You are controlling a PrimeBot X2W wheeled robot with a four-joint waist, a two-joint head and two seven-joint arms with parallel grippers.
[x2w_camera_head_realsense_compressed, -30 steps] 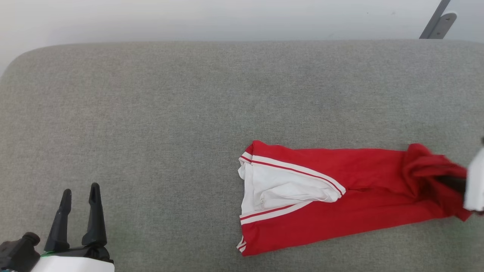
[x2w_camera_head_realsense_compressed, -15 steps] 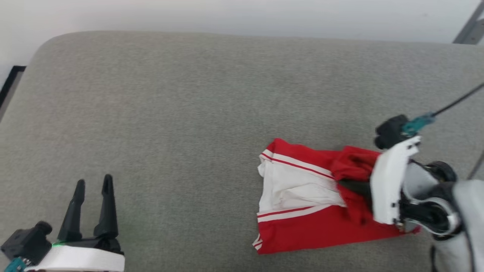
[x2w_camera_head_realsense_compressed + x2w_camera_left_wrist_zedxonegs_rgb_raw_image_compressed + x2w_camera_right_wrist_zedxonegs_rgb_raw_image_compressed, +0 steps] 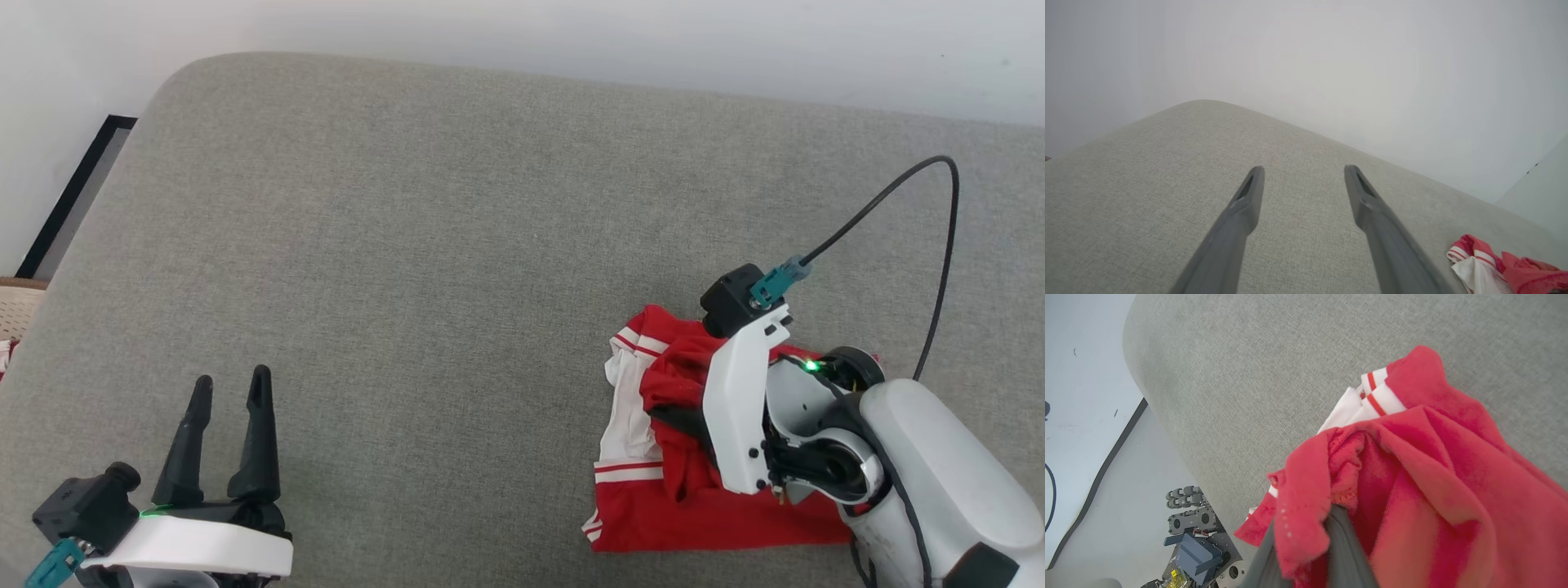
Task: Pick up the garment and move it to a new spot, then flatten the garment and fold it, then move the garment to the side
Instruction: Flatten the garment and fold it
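Two dark fingers of the R gripper (image 3: 1306, 543) are clamped on a bunched fold of the red shirt (image 3: 1433, 457), cloth pinched between them. The rest of the shirt lies crumpled on the grey cushion (image 3: 408, 245) at lower right in head view, w/ white sleeve & striped trim showing. The L gripper (image 3: 232, 376) sits spread wide & empty at lower left, well apart from the shirt. Looks like a folding step; next prob needs the R gripper to let go of the cloth, leaving it laid over the shirt.
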